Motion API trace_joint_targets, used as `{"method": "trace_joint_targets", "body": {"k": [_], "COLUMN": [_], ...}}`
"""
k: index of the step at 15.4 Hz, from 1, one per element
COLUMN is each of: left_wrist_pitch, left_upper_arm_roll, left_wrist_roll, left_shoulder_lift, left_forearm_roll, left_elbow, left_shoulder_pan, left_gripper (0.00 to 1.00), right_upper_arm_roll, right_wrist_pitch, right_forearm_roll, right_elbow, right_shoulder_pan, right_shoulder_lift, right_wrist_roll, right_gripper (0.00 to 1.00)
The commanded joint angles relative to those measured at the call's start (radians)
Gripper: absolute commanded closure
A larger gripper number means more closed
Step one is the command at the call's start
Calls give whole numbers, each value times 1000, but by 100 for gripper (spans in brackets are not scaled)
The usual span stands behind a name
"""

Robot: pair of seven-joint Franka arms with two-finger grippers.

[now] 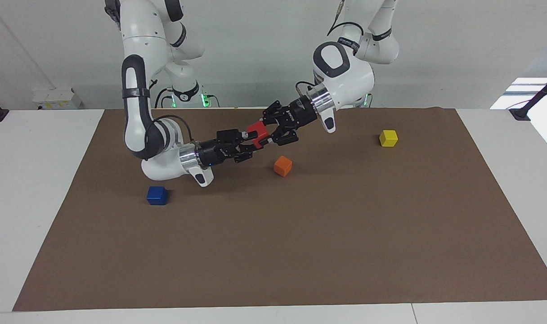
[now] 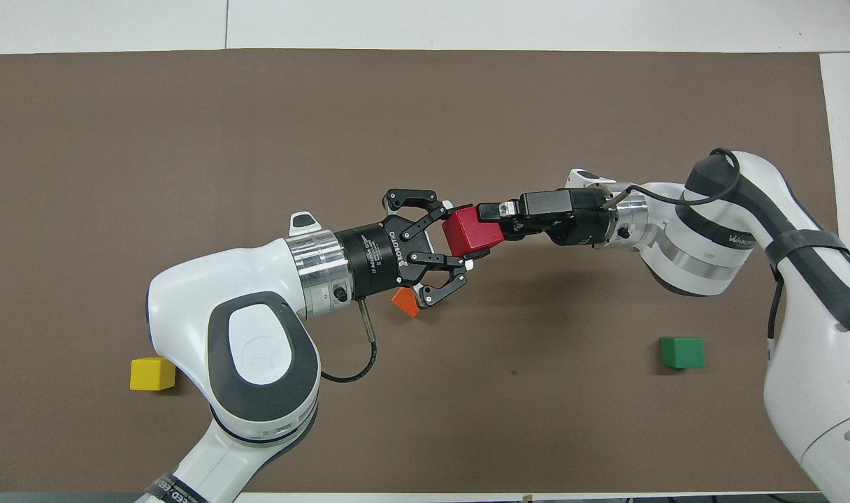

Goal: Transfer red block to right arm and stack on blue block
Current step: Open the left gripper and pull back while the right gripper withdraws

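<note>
The red block [image 1: 257,133] [image 2: 472,230] hangs in the air over the middle of the brown mat, between the two grippers. My right gripper [image 1: 252,138] [image 2: 498,222] is shut on the block's end toward the right arm. My left gripper [image 1: 270,132] [image 2: 456,236] is open, and its fingertips straddle only the block's other edge. The blue block [image 1: 157,195] lies on the mat toward the right arm's end, farther from the robots than the right arm's wrist. In the overhead view the right arm hides it.
An orange cube [image 1: 283,166] [image 2: 405,302] lies on the mat [image 1: 300,252] just under the left gripper. A yellow cube [image 1: 388,138] [image 2: 152,374] lies toward the left arm's end. A green cube [image 2: 682,352] lies near the right arm's base.
</note>
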Motion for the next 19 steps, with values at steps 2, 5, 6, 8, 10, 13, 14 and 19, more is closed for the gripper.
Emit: {"method": "trace_joint_targets", "body": {"k": [2, 5, 6, 8, 10, 13, 14, 19], "left_wrist_pitch": [21, 1, -32, -71, -137, -241, -278, -532], "left_upper_arm_roll": [1, 2, 5, 5, 7, 10, 10, 10], "left_wrist_roll": [-1, -1, 1, 5, 31, 111, 125, 216], "left_shoulder_lift": [9, 6, 3, 3, -5, -28, -30, -30], "left_forearm_roll": [-29, -29, -24, -15, -13, 10, 45, 414], "left_elbow": [11, 10, 8, 8, -3, -35, -38, -24], "left_shoulder_pan": [-13, -4, 7, 57, 109, 200, 232, 411], "left_gripper": [0, 0, 0, 0, 0, 0, 0, 0], "right_upper_arm_roll": [5, 5, 5, 5, 3, 0, 0, -5], "right_wrist_pitch": [24, 33, 39, 86, 113, 236, 289, 572], "right_forearm_roll": [-10, -9, -9, -10, -10, -76, -128, -512], "right_elbow": [5, 16, 17, 25, 39, 82, 111, 239], "right_shoulder_pan": [-6, -6, -6, -3, 1, 0, -3, -3], "right_shoulder_lift": [-5, -5, -5, -11, -16, -36, -39, -82], "right_wrist_roll": [-8, -6, -5, 23, 53, 109, 148, 380], "right_gripper": [100, 100, 100, 100, 100, 100, 100, 100]}}
